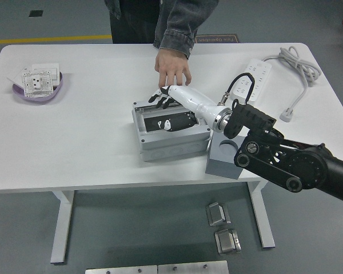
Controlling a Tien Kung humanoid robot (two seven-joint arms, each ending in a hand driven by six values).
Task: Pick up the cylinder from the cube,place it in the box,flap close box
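Note:
The grey box (172,142) stands at the table's middle. Its windowed lid (151,121) is folded down flat on the box. My right hand (166,109) lies on top of the lid with its fingers stretched out across it and holds nothing. The grey cube (219,163) with a round hole stands just right of the box, partly hidden by my right arm. The cylinder is not visible. My left arm is out of view.
A person stands at the far side, one hand (172,68) just behind the box. A white power strip (251,75) with its cable lies at the back right. A purple bowl (39,87) with white parts sits at the far left.

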